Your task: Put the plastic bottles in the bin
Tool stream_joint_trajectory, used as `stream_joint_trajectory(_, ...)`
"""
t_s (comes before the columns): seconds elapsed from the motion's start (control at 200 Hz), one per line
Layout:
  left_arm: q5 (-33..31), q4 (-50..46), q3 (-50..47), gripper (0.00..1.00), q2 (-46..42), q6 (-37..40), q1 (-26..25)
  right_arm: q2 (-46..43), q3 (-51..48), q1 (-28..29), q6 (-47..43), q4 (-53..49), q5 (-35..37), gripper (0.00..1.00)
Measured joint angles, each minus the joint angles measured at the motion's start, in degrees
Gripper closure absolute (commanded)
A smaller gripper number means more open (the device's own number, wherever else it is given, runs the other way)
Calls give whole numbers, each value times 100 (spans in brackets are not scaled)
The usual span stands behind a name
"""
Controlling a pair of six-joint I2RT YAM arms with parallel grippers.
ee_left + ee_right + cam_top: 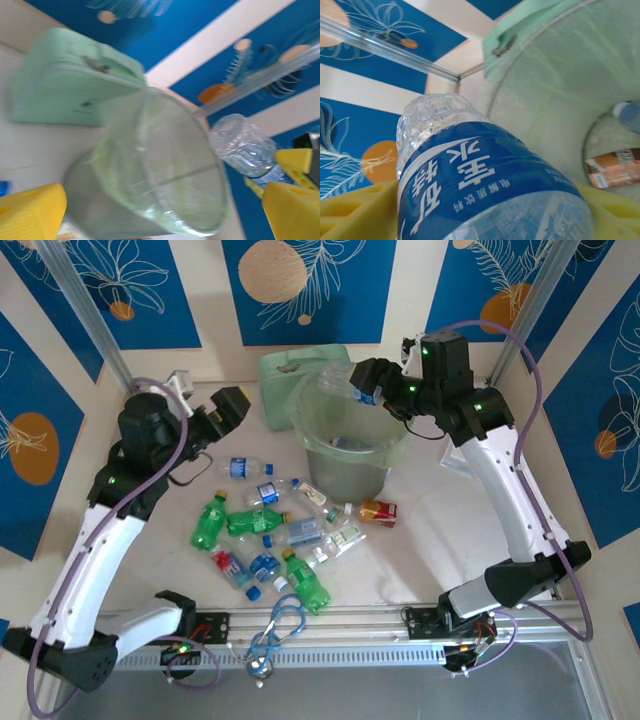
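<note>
The bin (345, 455), a translucent pale-green bucket, stands at the back middle of the table. My right gripper (366, 386) is shut on a clear plastic bottle (336, 383) with a blue label, held over the bin's far rim. In the right wrist view this bottle (485, 185) lies between my yellow fingers (350, 215), with the bin's inside (555, 90) beyond it and an orange-brown labelled bottle (615, 170) at its bottom. My left gripper (230, 406) is open and empty, left of the bin (150, 165). Several bottles (280, 530) lie scattered on the table in front.
A mint-green case (300, 370) lies behind the bin, touching it. Blue scissors-like loops (283, 625) rest on the aluminium rail (400, 625) at the near edge. Frame posts (85, 315) rise at the back corners.
</note>
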Motion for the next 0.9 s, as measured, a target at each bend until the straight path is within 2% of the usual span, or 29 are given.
stream_joint_trajectory(0.205,-376,-785,-675,1,-221,317,162,516,0,2,-275,-289,214,32)
stream_joint_trajectory(0.315,-411,-1012,-938,1,-195,334,203,732,0,9,-361,-378,249,24)
stream_joint_trajectory(0.425,-409,-1102,-1029,1,-197,334,254,868,0,26,-422,-435,284,12)
stream_joint_trajectory(0.595,-407,-1108,-1040,3,-195,334,352,925,76,79,-542,-560,385,3)
stream_joint_trajectory(0.9,-393,-1123,-1091,6,-24,332,723,855,494,221,-636,-651,498,3)
